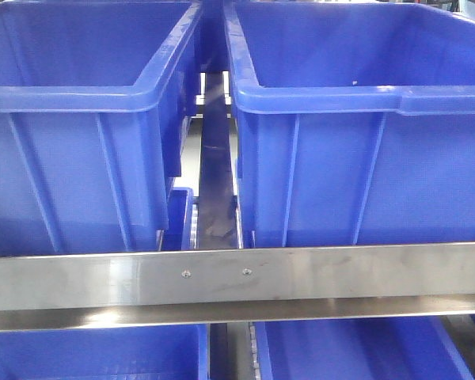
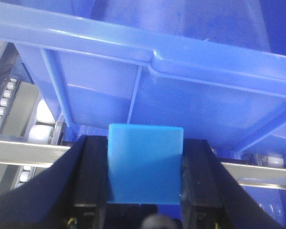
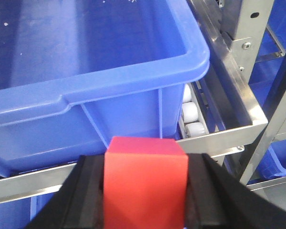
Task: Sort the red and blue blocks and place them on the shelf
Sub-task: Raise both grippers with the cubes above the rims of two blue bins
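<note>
- On the upper tier of the shelf [image 1: 340, 273], in the front view, a left bin [image 1: 71, 158] and a right bin [image 1: 364, 158] stand side by side with a narrow gap between them. Both are large and blue.
- A brushed steel front rail [image 1: 427, 269] runs across just below these bins, and two small screws [image 1: 186, 274] sit near its middle. Below the rail, the tops of two lower bins [image 1: 95, 352] are partly seen.
- The left gripper [image 2: 144, 145] is clamped on the blue block [image 2: 145, 164]. Its black fingers [image 2: 93, 171] press the left and right sides of the block, which sits upright between them.
- The blue block is held in the air, near the outer wall of a blue bin [image 2: 190, 105] and lower than its rim. White rollers [image 2: 5, 102] of the shelf show at the left.
- The right gripper [image 3: 145, 162] is closed on the red block [image 3: 145, 183], one black finger on each side.
- The red block is also in the air, in front of the wall of another blue bin [image 3: 133, 71]. White rollers [image 3: 190, 112] show beside that bin, on its right.
- Neither block lies on the shelf yet.
</note>
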Available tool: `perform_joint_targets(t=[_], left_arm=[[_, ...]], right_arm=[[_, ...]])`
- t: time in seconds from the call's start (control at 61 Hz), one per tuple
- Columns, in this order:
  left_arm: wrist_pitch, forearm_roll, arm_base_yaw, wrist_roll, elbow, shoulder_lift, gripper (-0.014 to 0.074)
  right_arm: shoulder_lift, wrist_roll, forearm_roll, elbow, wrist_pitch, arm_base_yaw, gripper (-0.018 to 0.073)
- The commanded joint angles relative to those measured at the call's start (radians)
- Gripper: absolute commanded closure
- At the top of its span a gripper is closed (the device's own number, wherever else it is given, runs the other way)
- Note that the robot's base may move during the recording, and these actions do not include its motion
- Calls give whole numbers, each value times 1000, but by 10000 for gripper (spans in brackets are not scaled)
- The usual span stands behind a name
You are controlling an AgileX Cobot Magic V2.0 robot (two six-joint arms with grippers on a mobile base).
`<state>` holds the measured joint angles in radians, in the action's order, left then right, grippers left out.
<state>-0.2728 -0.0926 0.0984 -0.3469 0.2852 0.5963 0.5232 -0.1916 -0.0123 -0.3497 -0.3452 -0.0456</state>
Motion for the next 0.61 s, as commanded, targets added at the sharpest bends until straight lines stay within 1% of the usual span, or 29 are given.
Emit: perform_joint_targets(t=[0.0, 0.59], left_arm=[[72, 5, 0, -10, 30, -1, 472], [72, 5, 0, -10, 30, -1, 472]], right_arm=[[0, 10, 12, -28, 77, -7, 510], [0, 10, 12, -28, 77, -7, 510]])
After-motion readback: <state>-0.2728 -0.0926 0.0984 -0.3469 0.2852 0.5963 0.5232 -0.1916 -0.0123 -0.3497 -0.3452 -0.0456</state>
